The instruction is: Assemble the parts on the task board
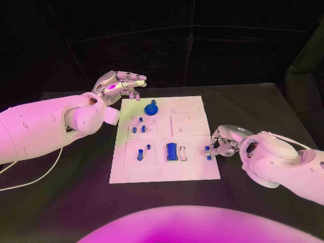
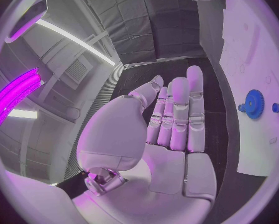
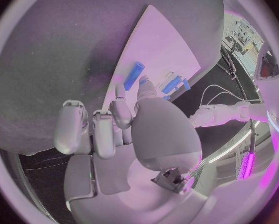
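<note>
The white task board [image 1: 191, 172] lies in the middle of the table. On it are a blue gear [image 1: 151, 109], several small blue pegs [image 1: 140, 120] below it, and a longer blue block [image 1: 172, 151]. My left hand [image 1: 122, 84] hovers by the board's far left corner, palm flat, fingers straight and holding nothing [image 2: 176, 129]; the gear [image 2: 253, 103] lies beside it. My right hand [image 1: 224, 143] is at the board's right edge, its thumb and a fingertip pinching the end of a blue peg [image 1: 208, 151], which points away from the fingertips toward the board [image 3: 134, 75].
The black table [image 1: 264, 111] runs round the board, with bare room on both sides. A white cable [image 1: 31, 177] trails from my left arm across the near left. More blue parts [image 3: 171, 84] lie on the board past my right hand.
</note>
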Robot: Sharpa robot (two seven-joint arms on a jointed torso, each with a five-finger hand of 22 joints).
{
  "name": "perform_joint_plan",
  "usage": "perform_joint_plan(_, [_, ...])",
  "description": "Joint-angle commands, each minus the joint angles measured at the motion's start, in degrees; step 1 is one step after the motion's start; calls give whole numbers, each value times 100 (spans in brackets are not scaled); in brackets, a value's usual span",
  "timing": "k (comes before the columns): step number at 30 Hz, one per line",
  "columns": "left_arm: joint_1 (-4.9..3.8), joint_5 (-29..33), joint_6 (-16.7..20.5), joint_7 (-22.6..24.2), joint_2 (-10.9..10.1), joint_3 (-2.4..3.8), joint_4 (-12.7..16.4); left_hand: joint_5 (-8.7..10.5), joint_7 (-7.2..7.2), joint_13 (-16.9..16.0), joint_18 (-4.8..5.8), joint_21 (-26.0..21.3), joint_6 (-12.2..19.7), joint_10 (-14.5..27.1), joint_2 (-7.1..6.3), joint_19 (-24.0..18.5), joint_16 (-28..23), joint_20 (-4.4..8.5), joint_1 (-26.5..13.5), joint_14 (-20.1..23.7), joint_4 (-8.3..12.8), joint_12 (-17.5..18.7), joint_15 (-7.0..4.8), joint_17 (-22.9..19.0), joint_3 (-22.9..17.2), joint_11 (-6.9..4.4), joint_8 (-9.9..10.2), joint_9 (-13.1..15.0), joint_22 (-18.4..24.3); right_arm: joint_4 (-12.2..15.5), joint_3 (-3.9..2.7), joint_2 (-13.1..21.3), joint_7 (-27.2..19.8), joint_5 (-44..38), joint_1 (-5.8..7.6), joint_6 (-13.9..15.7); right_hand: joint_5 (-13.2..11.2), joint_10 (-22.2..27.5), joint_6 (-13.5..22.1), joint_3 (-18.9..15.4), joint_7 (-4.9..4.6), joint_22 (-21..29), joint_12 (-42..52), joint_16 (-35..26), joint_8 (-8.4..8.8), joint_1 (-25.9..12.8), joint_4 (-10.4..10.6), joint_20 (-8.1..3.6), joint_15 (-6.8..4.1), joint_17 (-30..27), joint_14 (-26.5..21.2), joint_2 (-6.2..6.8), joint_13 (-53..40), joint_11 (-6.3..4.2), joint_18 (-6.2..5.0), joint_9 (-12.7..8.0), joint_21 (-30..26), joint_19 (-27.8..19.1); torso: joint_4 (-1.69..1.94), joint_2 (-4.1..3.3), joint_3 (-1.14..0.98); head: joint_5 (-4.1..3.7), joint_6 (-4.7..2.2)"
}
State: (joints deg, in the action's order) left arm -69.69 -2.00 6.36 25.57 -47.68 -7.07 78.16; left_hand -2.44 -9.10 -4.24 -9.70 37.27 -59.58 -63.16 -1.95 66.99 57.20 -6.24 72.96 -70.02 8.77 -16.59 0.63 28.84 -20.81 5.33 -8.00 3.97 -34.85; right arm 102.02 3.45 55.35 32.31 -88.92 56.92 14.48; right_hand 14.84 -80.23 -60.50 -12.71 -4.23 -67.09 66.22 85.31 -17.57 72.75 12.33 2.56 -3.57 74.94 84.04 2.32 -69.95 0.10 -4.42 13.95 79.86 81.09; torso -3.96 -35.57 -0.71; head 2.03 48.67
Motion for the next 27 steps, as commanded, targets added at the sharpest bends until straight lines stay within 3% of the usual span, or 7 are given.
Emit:
perform_joint_plan(1, [-7,19,-73,45,-2,5,4,-34,-43,7,-76,-22,2,44,36,-7,-19,-13,20,43,6,-27,-1,-6,33,6,-33,-6,6,5,-1,-14,142,-63,-6,-352,-22,12,-41,-13,2,-7,-30,-14,-19,-34,32,-17,-42,462,390,-14,-4,-31,11,2,-7,-4,-4,-1,-1,0,6])
perform_joint_plan(12, [-6,19,-80,42,-9,4,4,-34,-45,9,-75,-27,8,49,34,-6,-18,-14,15,44,5,-28,0,-11,42,8,-31,-7,11,12,0,-82,211,-77,-40,-504,43,7,-69,18,19,-20,-35,-16,-46,111,2,-31,-58,467,392,-61,-6,-49,12,38,-3,1,7,0,1,12,23])
perform_joint_plan(15, [-6,19,-81,41,-12,4,4,-34,-45,9,-75,-27,8,49,34,-6,-18,-14,15,44,5,-28,0,-11,42,8,-31,-7,11,17,0,-105,231,-114,-74,-532,135,14,-66,261,45,-39,-49,-14,-52,647,-265,-58,-89,481,396,-274,-7,-81,14,65,3,8,6,4,4,1,23])
perform_joint_plan(17, [-6,19,-82,40,-13,4,4,-34,-45,9,-75,-27,8,49,34,-6,-18,-14,15,44,5,-28,0,-11,42,8,-31,-7,11,17,0,-125,240,-134,-94,-544,-107,23,-60,411,53,-45,-64,-13,-42,889,-388,-77,-107,486,397,-393,-2,-90,14,70,5,11,2,5,7,2,23])
perform_joint_plan(18, [-6,19,-84,40,-13,4,5,-34,-45,9,-75,-27,8,49,34,-6,-18,-14,15,44,5,-28,0,-11,42,8,-31,-7,11,16,0,-138,247,-144,-103,-550,-522,39,-53,623,59,-53,-93,-13,-19,1145,-516,-98,-120,492,397,-516,10,-102,17,68,7,16,2,5,7,2,23])
perform_joint_plan(20, [-6,19,-85,40,-13,4,6,-34,-45,9,-75,-27,8,49,34,-6,-18,-14,15,44,5,-28,0,-11,42,8,-31,-7,11,14,0,-154,259,-156,-113,-555,-621,49,-50,772,51,-56,-114,-14,5,1258,-589,-101,-116,495,398,-557,18,-102,19,63,7,17,2,5,7,4,27])
perform_joint_plan(27, [-6,19,-89,36,-20,4,13,-34,-45,9,-75,-27,8,49,34,-6,-18,-14,15,44,5,-28,0,-11,42,8,-31,-7,11,20,0,-185,301,-172,-133,-485,-40,58,-42,1246,33,-60,-184,-21,149,1093,-561,-73,-92,503,400,-433,48,-83,22,28,2,17,4,5,5,10,27])
